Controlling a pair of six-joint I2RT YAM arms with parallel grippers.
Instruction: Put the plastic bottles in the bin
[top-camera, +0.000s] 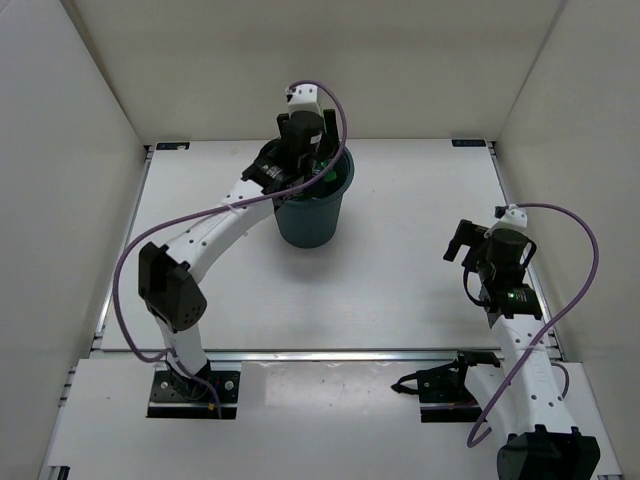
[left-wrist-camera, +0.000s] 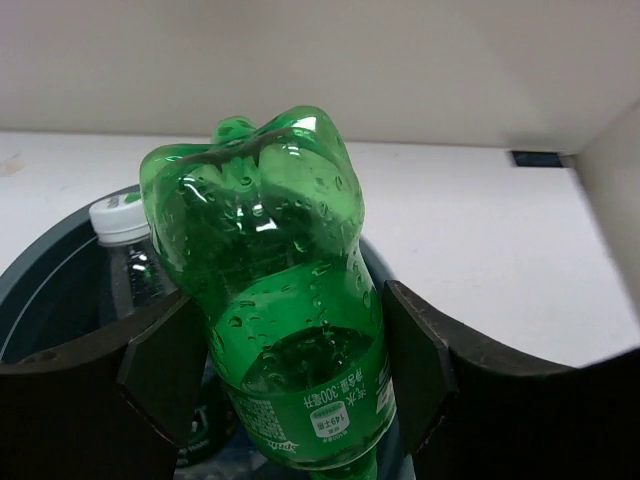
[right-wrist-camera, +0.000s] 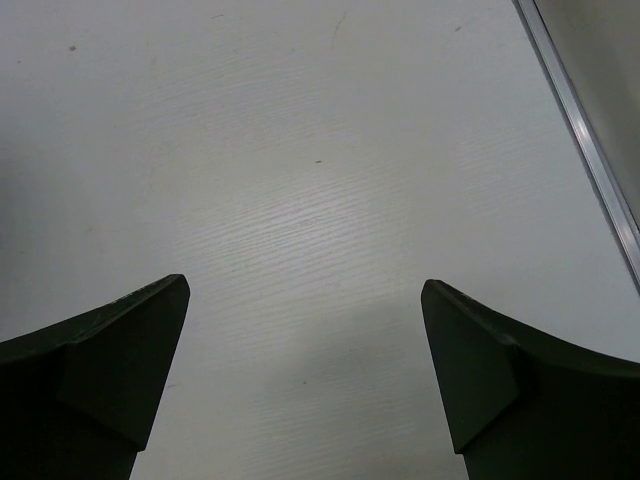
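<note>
We are seeing a white table (top-camera: 420, 220) boxed in by plain pale walls (top-camera: 60, 150) on three sides; soft, even light is falling across it.

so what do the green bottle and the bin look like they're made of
The green bottle: probably thin, glossy, translucent plastic; light passes through it, with bright highlights and a moulded lobed base. The bin: apparently opaque dark teal-grey plastic with a dull sheen, going by its smooth tapered wall and rolled rim.
</note>
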